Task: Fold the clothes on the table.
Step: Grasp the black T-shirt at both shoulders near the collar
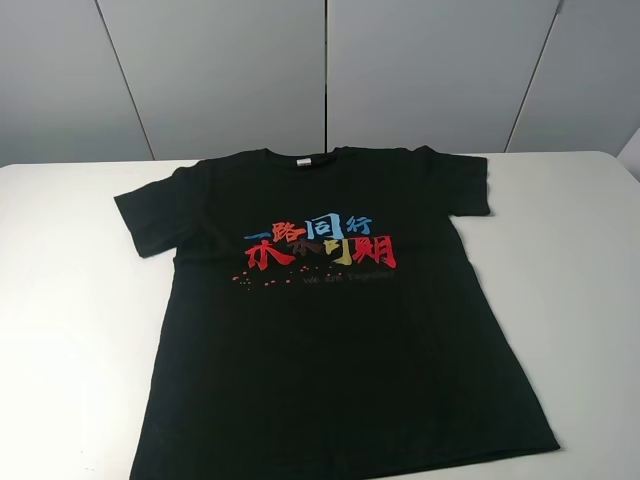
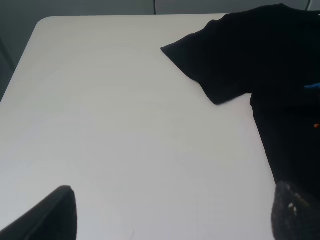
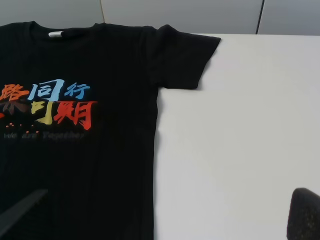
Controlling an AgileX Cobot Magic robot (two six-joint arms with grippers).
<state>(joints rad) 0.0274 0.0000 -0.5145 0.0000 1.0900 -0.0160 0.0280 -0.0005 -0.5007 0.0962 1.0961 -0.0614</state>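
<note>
One black short-sleeved cotton T-shirt (image 1: 330,350) lies spread flat, print side up, on one white flat bench (image 1: 60,300) with rounded corners. In the high view it fills the middle of the frame. Its collar points to the top and its hem reaches the bottom edge, where the lower left corner is cut off. It has two sleeves, both spread out: the left sleeve (image 1: 150,215) sits at centre left and the right sleeve (image 1: 465,185) a little higher at centre right. The chest carries one block of red, blue and yellow characters (image 1: 320,245), with small red dots (image 1: 255,280) under its left end. One white neck label (image 1: 303,162) shows inside the collar.

Behind the bench stand grey wall panels (image 1: 210,70) divided by dark seams. Bare bench lies on both sides of the shirt.

Two hands are present, each seen only from its own wrist camera – neither appears in the high view. The left hand (image 2: 175,215) is open and holds nothing. One dark finger (image 2: 55,215) stands before bare bench and the other before the shirt's side edge, with the left sleeve well beyond them. The right hand (image 3: 162,215) is also spread wide and empty. One finger (image 3: 22,210) is before the shirt's body and the other (image 3: 305,215) before bare bench, so the shirt's side edge runs between them. No finger touches cloth or bench.
</note>
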